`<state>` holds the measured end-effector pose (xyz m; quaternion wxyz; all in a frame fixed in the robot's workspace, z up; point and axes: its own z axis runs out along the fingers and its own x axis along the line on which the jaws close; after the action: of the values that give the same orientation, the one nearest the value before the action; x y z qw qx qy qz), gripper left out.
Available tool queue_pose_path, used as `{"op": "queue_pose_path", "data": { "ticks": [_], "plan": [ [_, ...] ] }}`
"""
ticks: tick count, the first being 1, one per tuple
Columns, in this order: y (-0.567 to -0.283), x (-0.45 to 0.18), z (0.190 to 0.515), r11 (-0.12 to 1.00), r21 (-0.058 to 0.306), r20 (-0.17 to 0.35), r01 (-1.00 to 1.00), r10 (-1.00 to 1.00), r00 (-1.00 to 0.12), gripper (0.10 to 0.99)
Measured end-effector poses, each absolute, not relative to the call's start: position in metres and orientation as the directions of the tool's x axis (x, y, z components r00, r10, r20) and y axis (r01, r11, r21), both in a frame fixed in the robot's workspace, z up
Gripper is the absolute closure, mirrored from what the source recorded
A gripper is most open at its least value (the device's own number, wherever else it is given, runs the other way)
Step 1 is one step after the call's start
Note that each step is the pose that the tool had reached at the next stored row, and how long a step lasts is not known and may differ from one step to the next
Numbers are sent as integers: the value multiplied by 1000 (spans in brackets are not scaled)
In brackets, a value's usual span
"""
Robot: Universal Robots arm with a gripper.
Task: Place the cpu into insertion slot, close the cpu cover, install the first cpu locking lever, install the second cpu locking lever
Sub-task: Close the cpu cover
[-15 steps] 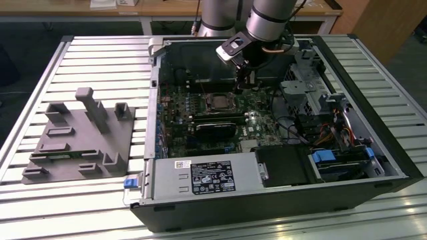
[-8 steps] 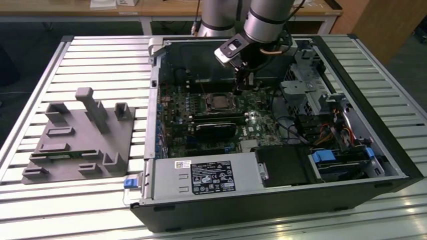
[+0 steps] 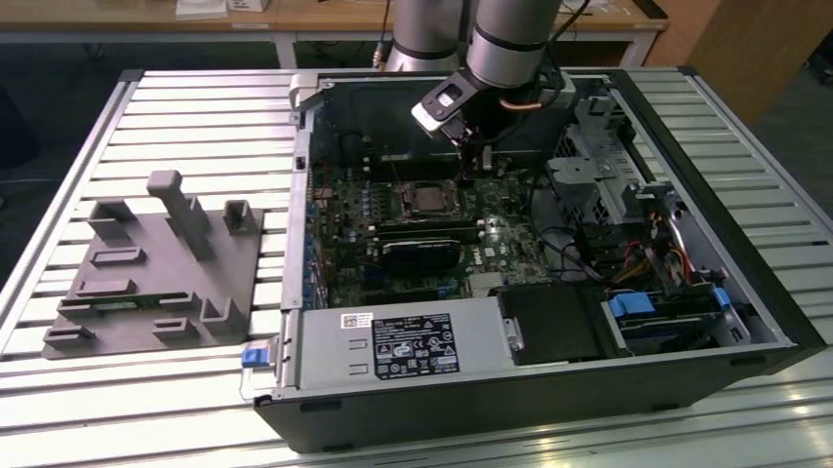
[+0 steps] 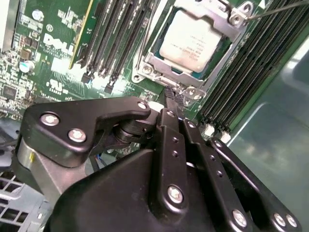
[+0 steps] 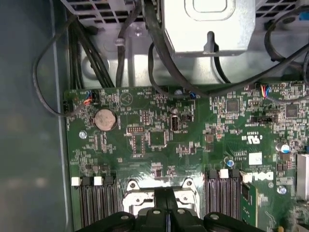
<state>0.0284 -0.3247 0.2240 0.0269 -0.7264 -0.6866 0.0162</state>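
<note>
Your hand (image 4: 170,96) is narrow: the two black fingers meet at the tips, and you can see nothing held between them. In the second wrist view the tips hover just beside the near edge of the cpu cover (image 4: 161,62). The cover lies flat, and its silvery frame borders the cpu (image 4: 189,39), whose dull metal top shows through the window. So the cpu is seated in the insertion slot (image 3: 402,199) on the green board. A thin metal rod (image 4: 277,7) juts out from the cover's far corner. Long black memory slots (image 4: 116,34) flank the socket on both sides.

In the first wrist view, a round coin battery (image 5: 105,119) lies on the board beyond the hand.

In the exterior view the arm reaches down into the open computer case (image 3: 390,409), which lies on the slatted counter (image 3: 195,117). A grey fixture (image 3: 156,263) rests on the counter, well apart on the exterior view's left.
</note>
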Motion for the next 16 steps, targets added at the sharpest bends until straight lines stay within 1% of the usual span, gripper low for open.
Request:
{"op": "queue_pose_path", "data": {
  "ticks": [5, 10, 16],
  "plan": [
    [-326, 20, 222, -56, -47, 17, 997, 998, 56, 980],
    [-328, 18, 221, -52, -12, 31, 999, 998, 52, 980],
    [-328, 17, 221, -49, -11, 32, 999, 998, 49, 980]
  ]
}}
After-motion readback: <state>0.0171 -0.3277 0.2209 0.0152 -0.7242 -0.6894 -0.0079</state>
